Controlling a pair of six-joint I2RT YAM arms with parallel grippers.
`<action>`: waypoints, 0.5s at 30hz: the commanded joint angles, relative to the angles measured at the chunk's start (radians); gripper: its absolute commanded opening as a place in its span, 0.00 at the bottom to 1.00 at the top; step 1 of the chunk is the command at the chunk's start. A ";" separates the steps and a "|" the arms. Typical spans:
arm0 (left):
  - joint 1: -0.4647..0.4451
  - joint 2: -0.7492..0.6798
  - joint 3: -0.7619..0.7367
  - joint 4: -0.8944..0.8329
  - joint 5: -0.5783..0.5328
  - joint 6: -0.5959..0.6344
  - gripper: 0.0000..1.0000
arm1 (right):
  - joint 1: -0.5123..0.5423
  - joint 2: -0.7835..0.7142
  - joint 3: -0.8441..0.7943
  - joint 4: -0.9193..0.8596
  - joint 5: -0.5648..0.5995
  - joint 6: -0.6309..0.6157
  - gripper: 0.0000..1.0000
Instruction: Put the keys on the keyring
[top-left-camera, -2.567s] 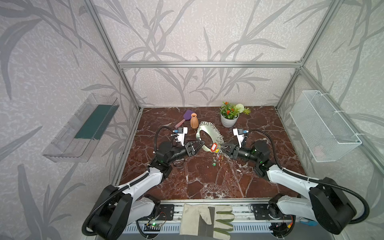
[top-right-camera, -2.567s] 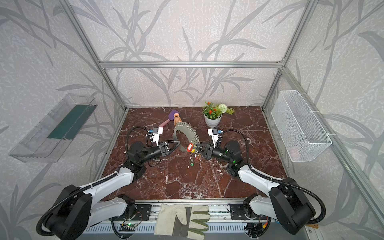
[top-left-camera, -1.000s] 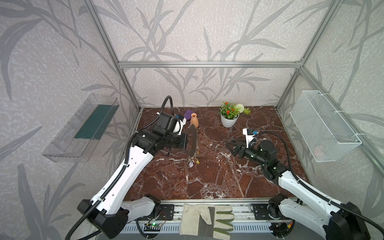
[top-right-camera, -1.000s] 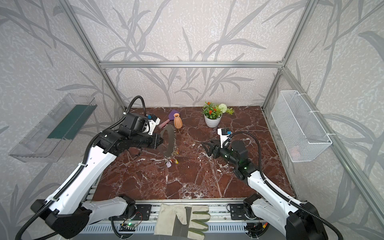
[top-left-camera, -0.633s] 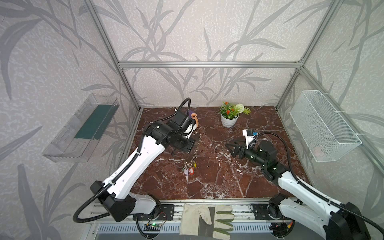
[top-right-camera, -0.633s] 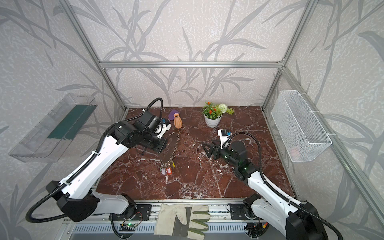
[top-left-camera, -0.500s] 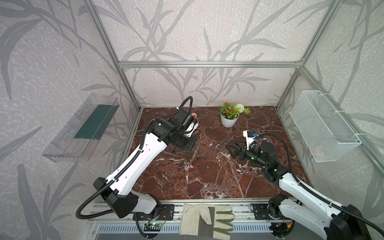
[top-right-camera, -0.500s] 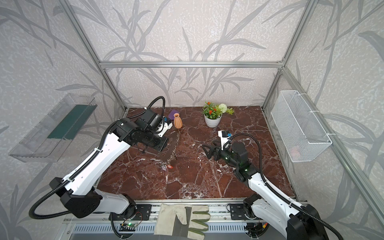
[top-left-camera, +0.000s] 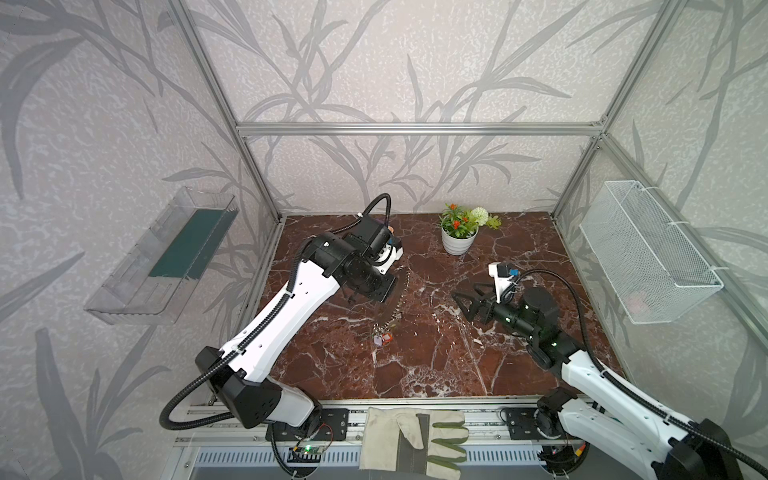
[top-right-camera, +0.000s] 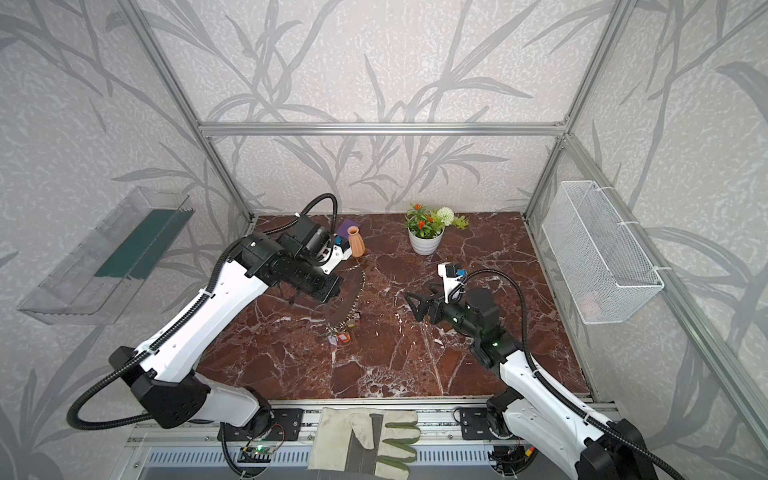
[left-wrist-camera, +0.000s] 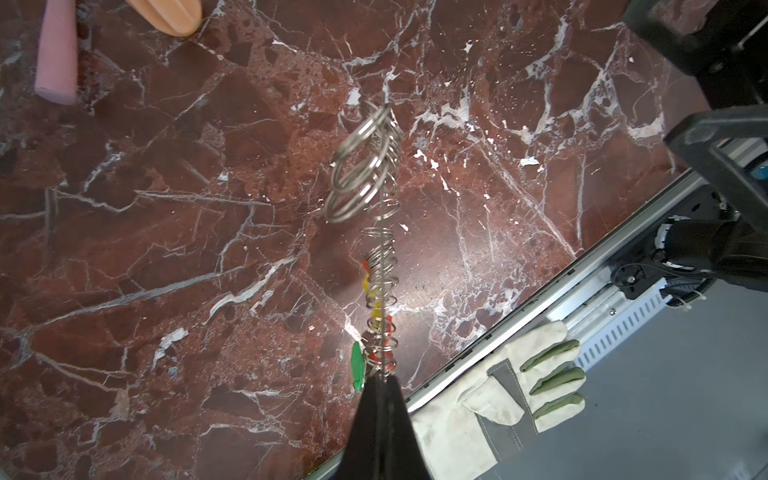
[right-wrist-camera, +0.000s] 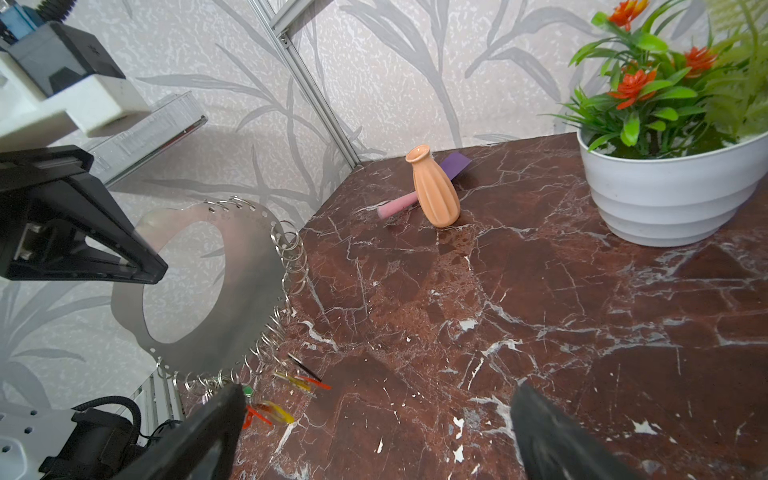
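Grey metal keyring (right-wrist-camera: 257, 266), pinched upright in my left hand (left-wrist-camera: 379, 380) so the keys (right-wrist-camera: 291, 380) dangle from its lower edge, faces my spread, empty right hand (right-wrist-camera: 378, 392).

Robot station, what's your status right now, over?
Left gripper shut on the keyring, plate on edge. Right gripper open, empty, alongside. Keys hang from lower rings. Vase and plant pot well behind.
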 joint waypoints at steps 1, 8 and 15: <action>-0.004 -0.002 -0.006 0.058 0.097 0.015 0.00 | -0.003 -0.020 -0.009 -0.005 0.013 -0.013 0.99; -0.029 0.047 -0.064 0.176 0.243 -0.031 0.00 | -0.011 -0.026 -0.023 -0.014 0.067 -0.008 0.99; -0.083 0.131 -0.081 0.307 0.330 -0.097 0.00 | -0.035 -0.049 -0.043 -0.016 0.102 0.010 0.99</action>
